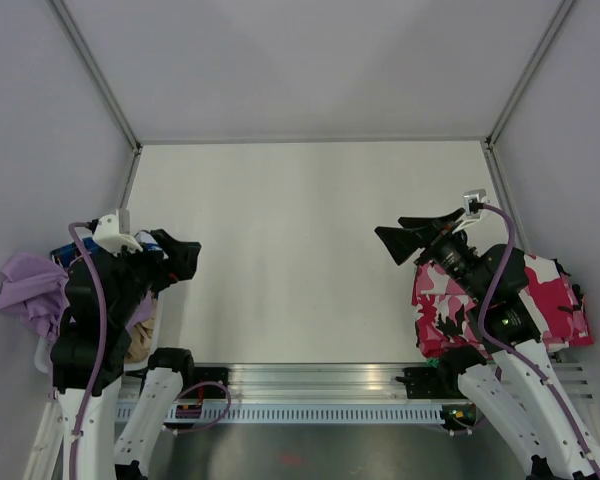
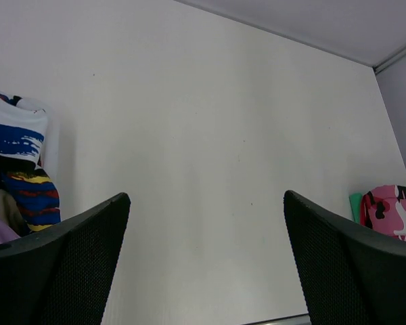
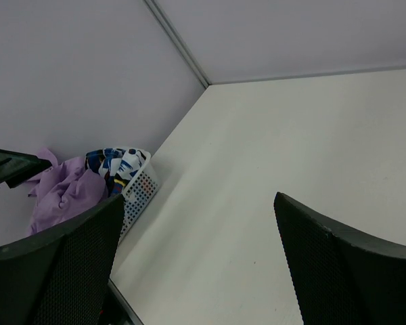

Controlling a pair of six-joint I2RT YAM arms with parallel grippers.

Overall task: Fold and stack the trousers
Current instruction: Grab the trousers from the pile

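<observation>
Trousers (image 1: pixel 28 288) lie bunched over the basket (image 3: pixel 139 191) at the left edge of the surface (image 1: pixel 300 250). Thin limp cloth, probably light and floppy; pinch a top fold or the waistband. Left gripper (image 1: pixel 184 258) and right gripper (image 1: pixel 390 235) gape, holding nothing.

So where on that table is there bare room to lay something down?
The whole middle of the table is bare, front to back. It is crowded at the left edge, where the trousers and other clothes pile at the basket, and at the right edge, with the camouflage garment.
</observation>
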